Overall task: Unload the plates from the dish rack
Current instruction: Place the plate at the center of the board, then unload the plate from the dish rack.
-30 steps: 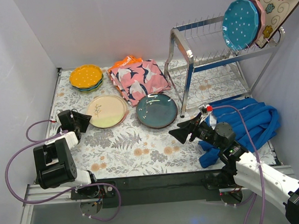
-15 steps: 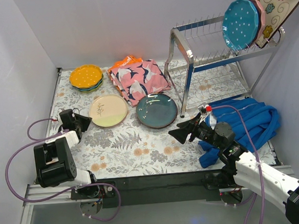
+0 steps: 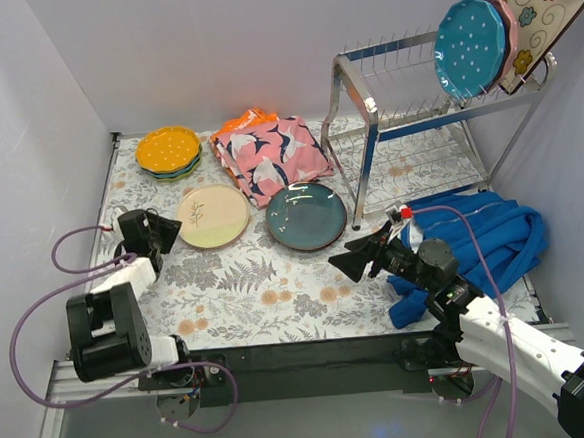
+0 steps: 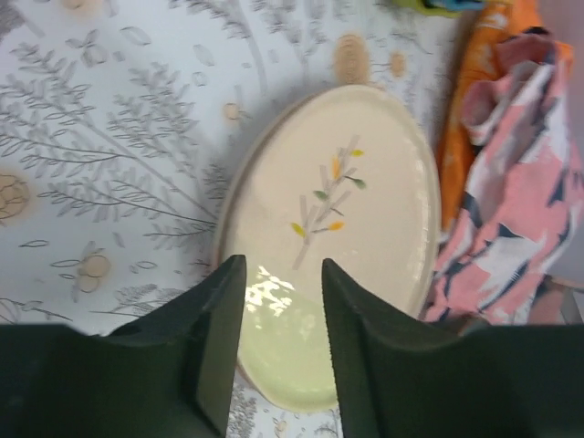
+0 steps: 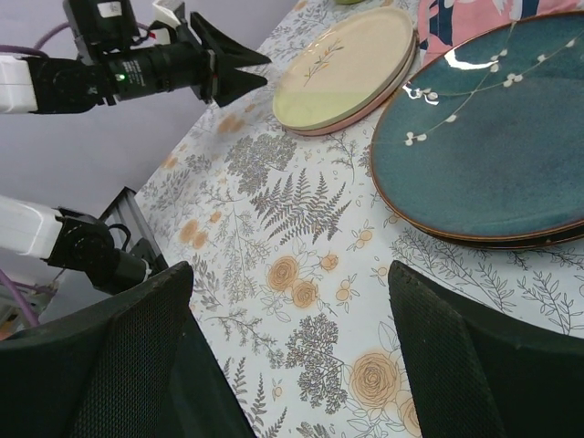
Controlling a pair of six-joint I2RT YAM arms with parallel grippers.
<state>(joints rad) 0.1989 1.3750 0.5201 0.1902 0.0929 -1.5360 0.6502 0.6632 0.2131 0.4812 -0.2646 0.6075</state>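
Bright, even overhead light; shadows soft & faint. White glare spots on dark teal round glazed plate & cream-pink round plate. Wrist views: black fingers of left gripper & right gripper close-up, out of focus; bkgd sharper. Top view crisp

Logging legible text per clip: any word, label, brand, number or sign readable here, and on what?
No readable text in any view.
White patch on the left arm, right wrist view: too small to read, if lettered.
Cream plate, teal plate, bird-print cloth and table cover: patterns only, no lettering.
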